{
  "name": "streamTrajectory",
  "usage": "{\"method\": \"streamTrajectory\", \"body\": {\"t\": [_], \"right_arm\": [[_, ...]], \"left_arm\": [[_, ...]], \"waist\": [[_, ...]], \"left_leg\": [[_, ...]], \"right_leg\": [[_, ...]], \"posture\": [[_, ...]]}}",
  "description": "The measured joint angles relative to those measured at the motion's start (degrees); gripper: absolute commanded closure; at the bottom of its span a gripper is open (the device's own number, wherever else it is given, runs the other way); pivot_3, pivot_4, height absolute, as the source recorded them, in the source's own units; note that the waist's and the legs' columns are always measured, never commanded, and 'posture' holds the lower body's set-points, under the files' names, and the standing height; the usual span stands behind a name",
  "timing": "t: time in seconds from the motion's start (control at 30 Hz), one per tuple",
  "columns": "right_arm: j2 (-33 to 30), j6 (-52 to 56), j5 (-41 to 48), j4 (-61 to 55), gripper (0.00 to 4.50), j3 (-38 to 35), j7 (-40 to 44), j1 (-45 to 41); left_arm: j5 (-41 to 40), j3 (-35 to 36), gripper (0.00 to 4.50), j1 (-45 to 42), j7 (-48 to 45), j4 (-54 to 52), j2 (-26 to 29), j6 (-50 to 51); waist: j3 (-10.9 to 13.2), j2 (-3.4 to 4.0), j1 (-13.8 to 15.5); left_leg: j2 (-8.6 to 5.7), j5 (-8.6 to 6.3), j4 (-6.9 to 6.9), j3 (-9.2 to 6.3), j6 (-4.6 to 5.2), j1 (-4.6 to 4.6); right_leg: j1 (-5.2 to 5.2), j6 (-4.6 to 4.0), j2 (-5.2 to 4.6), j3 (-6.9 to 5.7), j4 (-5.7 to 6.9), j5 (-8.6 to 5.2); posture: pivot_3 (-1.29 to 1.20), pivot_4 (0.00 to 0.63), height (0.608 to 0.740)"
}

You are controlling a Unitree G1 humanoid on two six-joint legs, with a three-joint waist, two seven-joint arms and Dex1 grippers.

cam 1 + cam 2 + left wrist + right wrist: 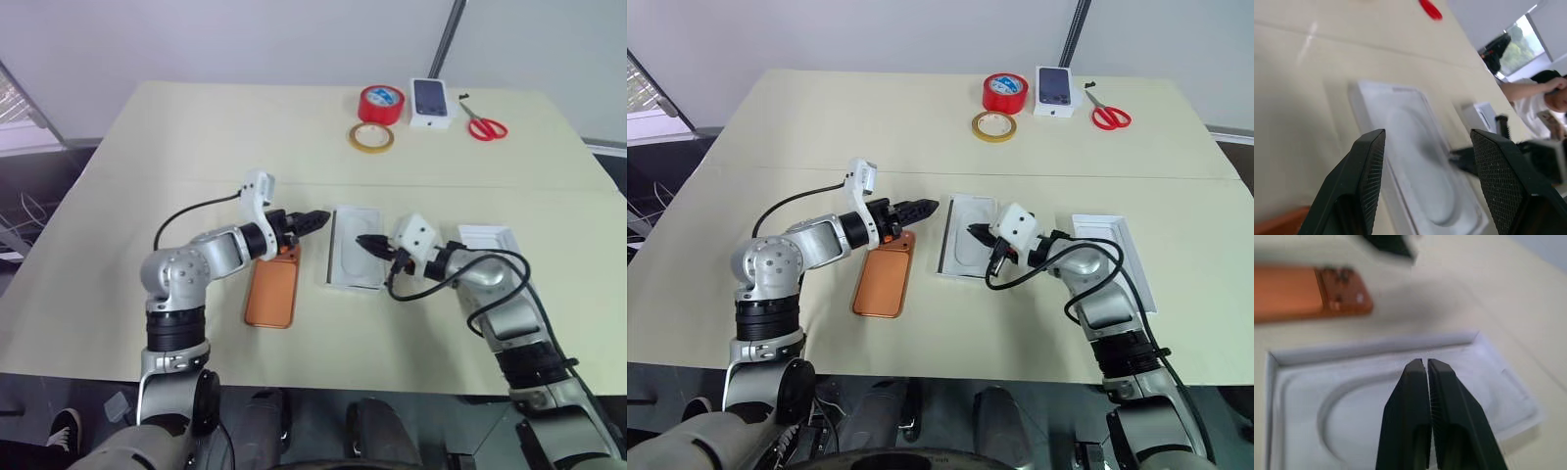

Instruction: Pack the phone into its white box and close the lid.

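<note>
Right gripper level over insert, jaws together

Left gripper parted, reaching level toward right gripper; right pinched tight, pointing left.

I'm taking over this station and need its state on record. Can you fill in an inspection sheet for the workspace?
Surface: beige table, two joined tops.
Job's things: phone back-up on the table; white box beside the right arm; white insert.
Clutter: red tape, yellow tape, scissors, small carton.
Hands: left hand open, holding nothing; right hand shut over the insert.
Cables: black leads along both forearms.
Surroundings: person at a window.
</note>
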Motion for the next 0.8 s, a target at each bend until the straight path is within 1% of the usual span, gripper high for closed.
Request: {"method": "streamTrajectory", "body": {"t": [0.03,0.13,0.2,0.27,0.47,0.7,0.8], "right_arm": [[0.7,-0.6,-1.9,1.3,4.47,1.3,-1.0,-1.2],[0.5,-2.6,-6.4,3.6,4.47,3.9,-1.7,-3.7],[-0.1,-4.4,-9.0,4.4,4.47,5.7,-1.5,-4.6],[-0.3,-5.6,-10.7,4.6,4.47,7.4,-1.1,-4.8],[-0.5,-7.3,-13.6,4.1,4.47,11.4,3.1,-6.0],[2.4,-8.0,-13.9,4.1,4.47,12.7,4.0,-6.2],[1.7,-8.7,-14.2,4.8,4.47,12.7,4.2,-6.7]], "left_arm": [[2.3,-2.9,1.60,2.1,-2.1,-1.3,3.0,-3.8],[8.6,-7.9,1.60,6.3,-6.9,-1.9,9.4,-12.9],[10.3,-8.3,1.60,7.9,-8.8,-1.7,11.5,-16.3],[10.7,-7.5,1.60,8.1,-10.0,-0.7,12.0,-18.3],[10.8,-6.2,1.60,8.4,-11.8,0.7,13.7,-21.0],[11.1,-5.5,1.60,8.6,-12.0,1.0,13.6,-21.5],[10.6,-5.5,1.60,10.4,-13.6,0.6,14.4,-21.5]], "waist": [[0.0,0.00,-0.3],[0.0,0.02,-0.8],[0.0,0.01,-0.8],[0.0,0.01,-0.7],[0.0,0.01,-1.2],[0.0,0.01,-1.2],[0.0,0.01,-1.3]], "left_leg": [[0.02,0.01,-0.01,0.03,-0.02,0.01],[0.08,0.04,-0.10,0.04,-0.07,0.00],[0.08,0.04,-0.11,0.02,-0.06,-0.02],[0.07,0.01,-0.09,0.02,-0.02,-0.03],[0.08,-0.09,-0.11,-0.01,0.16,-0.02],[0.08,-0.09,-0.11,-0.01,0.16,-0.02],[0.08,-0.09,-0.10,0.00,0.15,-0.02]], "right_leg": [[-0.05,0.00,0.08,0.04,0.02,0.00],[-0.13,-0.01,0.16,0.06,0.04,0.00],[-0.12,-0.02,0.13,0.04,0.01,-0.01],[-0.11,-0.02,-0.03,0.04,0.01,-0.01],[-0.12,-0.01,-0.03,0.05,0.03,0.00],[-0.14,-0.01,-0.02,0.05,0.05,0.00],[-0.14,-0.01,-0.03,0.04,0.05,0.00]], "posture": [[0.00,0.150,0.728],[0.00,0.150,0.728],[0.00,0.150,0.728],[0.00,0.150,0.728],[0.00,0.150,0.728],[0.00,0.150,0.728],[0.00,0.150,0.728]]}}
